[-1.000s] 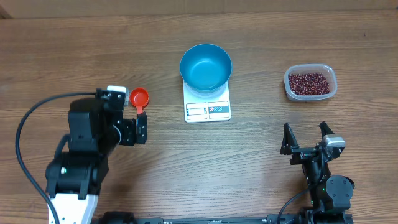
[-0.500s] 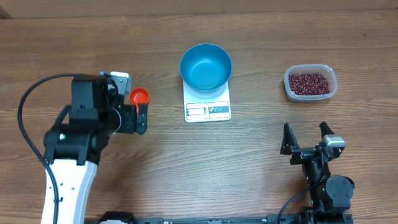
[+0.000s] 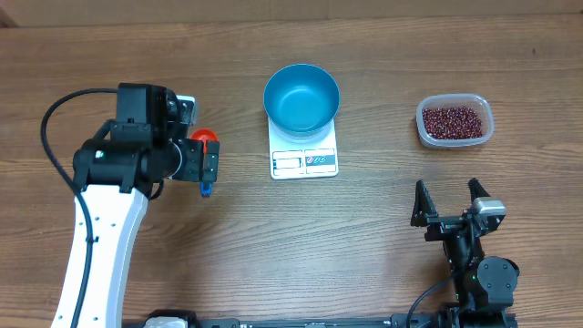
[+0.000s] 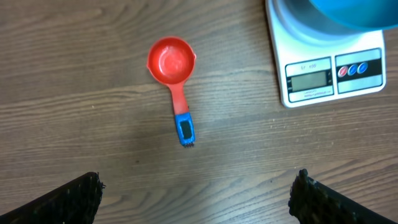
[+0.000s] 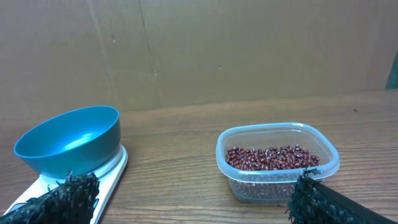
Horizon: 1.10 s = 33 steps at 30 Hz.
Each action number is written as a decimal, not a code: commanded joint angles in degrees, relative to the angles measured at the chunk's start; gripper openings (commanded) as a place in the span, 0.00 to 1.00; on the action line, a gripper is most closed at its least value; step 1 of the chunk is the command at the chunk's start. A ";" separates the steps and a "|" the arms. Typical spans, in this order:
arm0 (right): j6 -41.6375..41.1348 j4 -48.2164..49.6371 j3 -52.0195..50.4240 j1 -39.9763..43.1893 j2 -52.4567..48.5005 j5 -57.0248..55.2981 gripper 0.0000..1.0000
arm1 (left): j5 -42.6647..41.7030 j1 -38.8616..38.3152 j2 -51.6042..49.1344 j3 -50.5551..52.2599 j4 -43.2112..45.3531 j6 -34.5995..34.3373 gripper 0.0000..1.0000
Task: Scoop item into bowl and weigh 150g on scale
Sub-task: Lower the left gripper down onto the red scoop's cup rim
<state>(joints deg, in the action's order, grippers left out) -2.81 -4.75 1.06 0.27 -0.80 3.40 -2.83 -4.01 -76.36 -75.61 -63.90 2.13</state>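
- The left arm [image 3: 98, 237] reaches forward with its elbow bent and its wrist turned downward.
- The left gripper [image 3: 199, 164] faces down, jaws spread wide.
- The right arm [image 3: 481, 273] sits folded low, seemingly parked.
- The right gripper [image 3: 446, 202] points forward, jaws wide apart.

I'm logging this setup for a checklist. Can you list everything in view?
bowl: one, bright blue, empty, on the scale
scale: one, white, middle of the table
beans: many, dark red, heaped in the tub
tub: one, clear plastic, right of the scale
scoop: one, red with blue handle tip, lying left of the scale
table: one, brown wood
left gripper: one, black, open, above the scoop
right gripper: one, black, open, near the table's front edge, short of the tub
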 commanded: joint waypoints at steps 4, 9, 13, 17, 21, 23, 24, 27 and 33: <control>-0.20 0.09 -0.61 -0.37 0.63 -0.79 1.00 | -0.63 0.24 -2.58 -1.88 -0.24 1.33 1.00; -0.20 0.09 -0.61 -0.37 0.63 -0.79 1.00 | -0.68 0.26 -4.37 -2.97 -1.05 1.36 1.00; -0.20 0.09 -0.61 -0.37 0.63 -0.79 1.00 | -1.36 0.26 -6.99 -6.16 -3.78 1.92 1.00; -0.20 0.09 -0.61 -0.37 0.63 -0.79 1.00 | -1.51 0.26 -9.94 -9.33 -6.67 2.67 1.00; -0.20 0.09 -0.61 -0.37 0.63 -0.79 1.00 | -1.53 0.28 -12.41 -10.88 -8.04 3.06 0.99; -0.20 0.09 -0.61 -0.37 0.63 -0.79 1.00 | -1.53 0.28 -13.14 -10.91 -8.20 3.04 0.99; -0.20 0.09 -0.61 -0.37 0.63 -0.79 1.00 | -1.53 0.26 -13.35 -10.91 -8.28 3.04 1.00; -0.20 0.09 -0.61 -0.37 0.63 -0.79 1.00 | -1.51 0.24 -13.64 -10.88 -8.33 3.04 1.00; -0.20 0.09 -0.61 -0.37 0.63 -0.79 1.00 | -1.51 0.24 -13.64 -10.88 -8.28 3.04 0.99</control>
<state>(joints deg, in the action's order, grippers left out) -2.81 -4.80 1.04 0.27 -0.80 3.38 -3.46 -4.01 -89.80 -84.86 -72.23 3.62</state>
